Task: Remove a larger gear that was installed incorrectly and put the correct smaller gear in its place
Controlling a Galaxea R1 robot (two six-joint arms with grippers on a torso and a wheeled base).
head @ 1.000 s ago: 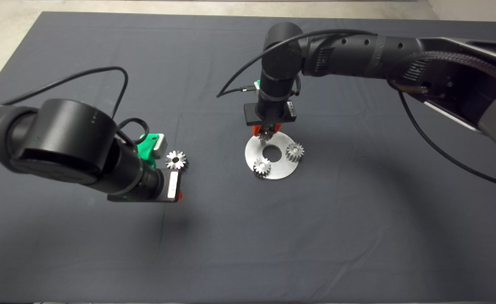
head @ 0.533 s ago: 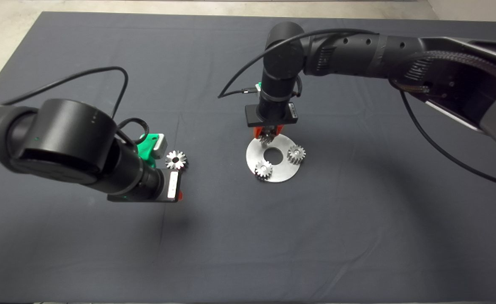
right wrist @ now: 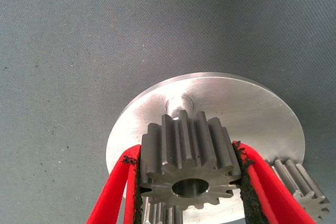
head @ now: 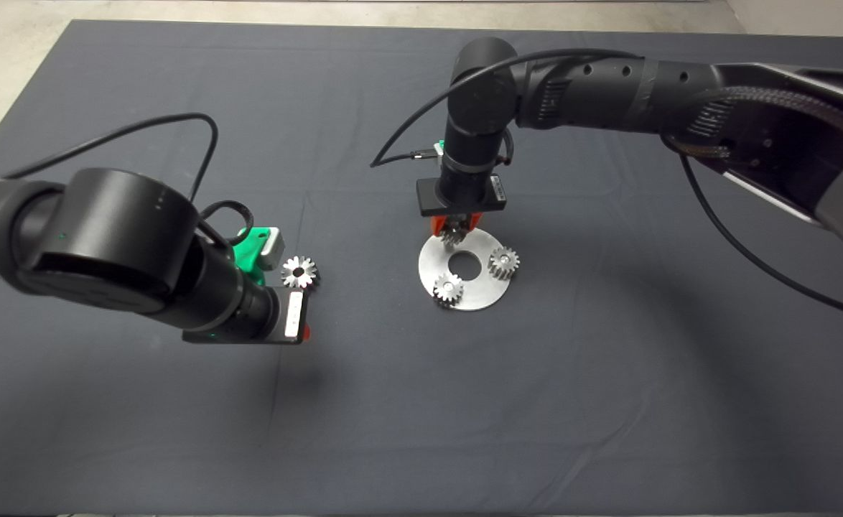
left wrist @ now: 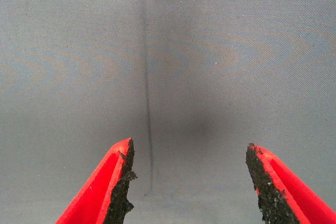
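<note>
The small dark-grey steel spur gear (right wrist: 187,165) sits clamped between the right gripper's (head: 453,231) red jaws, pads pressed on opposite tooth flanks, held just above the 12 o'clock edge of the round brushed-steel plate (head: 490,291). In the right wrist view a short steel peg (right wrist: 181,102) stands on the plate just beyond the gear, whose bore axis looks roughly upright; seating probably turns on bringing that bore over the peg. Two small silver gears (head: 503,261) (head: 448,287) already sit at about 3 and 7 o'clock on the plate. The larger shiny silver gear (head: 299,271) lies on the dark table mat (head: 608,395), well off at 9 o'clock, beside the left gripper (left wrist: 189,182), whose jaws stand apart and empty.
</note>
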